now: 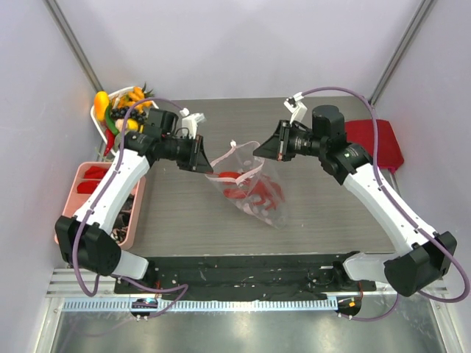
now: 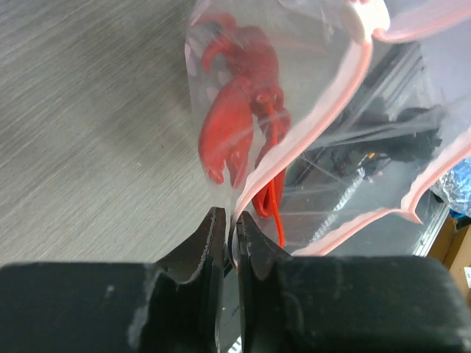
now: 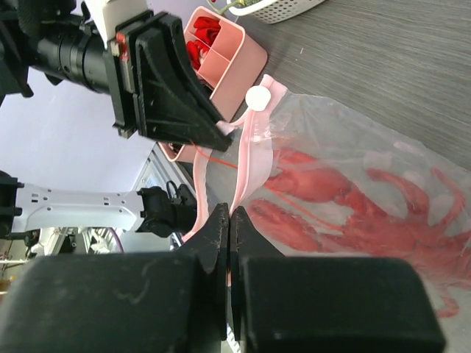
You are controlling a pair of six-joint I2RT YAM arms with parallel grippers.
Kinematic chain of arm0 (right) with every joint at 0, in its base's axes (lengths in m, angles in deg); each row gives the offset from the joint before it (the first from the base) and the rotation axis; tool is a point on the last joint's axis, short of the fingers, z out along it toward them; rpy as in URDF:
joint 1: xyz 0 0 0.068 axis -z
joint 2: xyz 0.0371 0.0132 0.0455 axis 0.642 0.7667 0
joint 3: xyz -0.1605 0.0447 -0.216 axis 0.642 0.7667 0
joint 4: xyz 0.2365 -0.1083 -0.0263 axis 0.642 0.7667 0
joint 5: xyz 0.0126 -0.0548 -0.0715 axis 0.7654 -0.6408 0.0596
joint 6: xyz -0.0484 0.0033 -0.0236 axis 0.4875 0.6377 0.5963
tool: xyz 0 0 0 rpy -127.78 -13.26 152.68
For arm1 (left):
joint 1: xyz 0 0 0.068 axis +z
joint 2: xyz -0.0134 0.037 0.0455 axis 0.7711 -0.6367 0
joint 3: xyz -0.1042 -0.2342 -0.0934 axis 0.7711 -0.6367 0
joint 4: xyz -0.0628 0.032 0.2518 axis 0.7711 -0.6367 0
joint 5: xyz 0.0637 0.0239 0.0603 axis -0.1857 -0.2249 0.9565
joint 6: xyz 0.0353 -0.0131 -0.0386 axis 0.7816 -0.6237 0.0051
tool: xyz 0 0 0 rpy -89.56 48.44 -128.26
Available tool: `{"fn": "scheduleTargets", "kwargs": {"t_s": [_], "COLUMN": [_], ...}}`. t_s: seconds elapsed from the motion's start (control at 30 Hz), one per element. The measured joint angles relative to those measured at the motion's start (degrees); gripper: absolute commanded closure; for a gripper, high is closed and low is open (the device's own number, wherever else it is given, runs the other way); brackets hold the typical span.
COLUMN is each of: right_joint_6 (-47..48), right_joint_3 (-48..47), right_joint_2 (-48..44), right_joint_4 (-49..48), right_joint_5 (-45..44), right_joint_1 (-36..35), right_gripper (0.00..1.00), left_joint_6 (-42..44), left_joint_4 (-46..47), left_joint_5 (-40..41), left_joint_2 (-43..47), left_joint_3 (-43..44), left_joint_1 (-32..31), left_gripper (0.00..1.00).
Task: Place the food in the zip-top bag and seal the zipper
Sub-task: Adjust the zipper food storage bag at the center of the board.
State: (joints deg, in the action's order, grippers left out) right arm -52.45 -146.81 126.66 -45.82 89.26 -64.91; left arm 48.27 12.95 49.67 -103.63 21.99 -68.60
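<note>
Left pincer (image 2: pixel 229 217): I have it clenched on the pale pink zipper (image 2: pixel 359 66), the strip thin between my fingers. Right pincer (image 3: pixel 228 215): pinching the same strip. Zip-top bag (image 1: pixel 271 207) slung between them, clear, mouth gaping, lower end resting mid-desk (image 1: pixel 338 220). Red lobster (image 2: pixel 243 110) inside.
</note>
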Motion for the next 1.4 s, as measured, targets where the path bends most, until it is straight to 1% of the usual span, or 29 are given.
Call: {"fn": "scheduleTargets", "kwargs": {"t_s": [0.07,0.13,0.23,0.33,0.4,0.6,0.7,0.77,0.83,0.87,0.9,0.97,1.0,1.03,1.07,1.1,1.17,1.2,1.3,1.4], "right_joint_6": [0.66,1.31,1.60,1.57,1.60,1.75,1.73,1.73,1.66,1.51,1.46,1.27,1.16,0.98,0.72,0.42,-0.37,-0.79,-1.95,-2.86], "right_joint_3": [-0.63,-0.81,-0.96,-0.98,-1.11,-0.76,-0.24,-0.22,-0.31,-0.61,-0.92,-1.99,-2.51,-2.99,-3.43,-3.74,-3.96,-4.00,-4.02,-4.02], "right_joint_2": [1.16,2.34,3.85,4.28,4.42,7.28,9.01,9.44,9.27,9.14,8.98,8.52,8.11,7.50,6.75,6.01,4.79,4.22,3.85,3.93], "right_joint_4": [-0.11,-0.28,-0.39,-0.66,-1.36,-3.61,-3.80,-3.80,-4.04,-4.24,-4.33,-4.37,-4.37,-4.39,-4.42,-4.46,-4.72,-4.81,-5.11,-5.11], "right_joint_5": [0.66,1.38,2.60,2.97,2.89,2.36,1.62,0.96,0.61,0.48,0.35,-0.02,-0.17,-0.37,-0.57,-0.79,-1.22,-1.81,-3.21,-4.33], "right_joint_1": [0.02,0.00,-0.11,-0.83,-1.57,-3.74,-3.91,-3.91,-3.89,-3.80,-3.78,-3.76,-3.74,-3.74,-3.74,-3.74,-3.74,-3.74,-3.74,-3.37], "right_gripper": [0.99,0.99,0.99,0.99,0.99,0.99,0.99,0.99,0.99,0.99,0.99,0.99,0.99,0.99,0.99,0.99,0.99,0.99,0.99,0.99], "left_joint_6": [0.48,0.20,-0.76,-1.60,-1.40,0.68,2.08,1.88,0.55,-0.11,-0.76,-1.66,-1.88,-1.97,-2.25,-2.73,-3.28,-3.72,-5.42,-5.57], "left_joint_4": [1.11,2.05,4.24,7.41,8.68,9.88,7.91,7.30,7.74,7.98,8.26,8.11,7.69,7.28,7.08,7.02,6.73,6.58,6.19,4.50], "left_joint_5": [-0.87,-1.31,-1.18,1.16,3.34,5.86,5.68,4.26,2.12,1.53,0.87,0.61,0.61,0.50,0.44,0.37,0.22,0.22,1.05,3.85], "left_joint_2": [1.49,3.63,4.81,4.59,3.85,-1.90,-2.49,-2.29,-2.01,-1.79,-1.51,-1.05,-1.01,-1.01,-0.98,-0.92,-0.81,-0.81,-1.05,-3.91], "left_joint_3": [-2.27,-5.68,-8.41,-8.83,-8.31,-5.73,-5.27,-5.27,-5.38,-5.38,-5.38,-4.74,-3.74,-2.45,-0.87,0.68,3.65,4.90,8.17,15.21], "left_joint_1": [0.00,0.00,-0.11,-1.38,-3.41,-12.61,-14.40,-12.66,-8.92,-5.46,-2.62,1.31,2.84,3.48,3.65,3.54,3.74,4.04,8.31,15.56], "left_gripper": [0.95,1.00,1.00,1.00,1.00,1.00,1.00,0.99,0.97,0.95,0.89,0.82,0.69,0.59,0.46,0.27,0.17,0.10,0.03,0.01]}}
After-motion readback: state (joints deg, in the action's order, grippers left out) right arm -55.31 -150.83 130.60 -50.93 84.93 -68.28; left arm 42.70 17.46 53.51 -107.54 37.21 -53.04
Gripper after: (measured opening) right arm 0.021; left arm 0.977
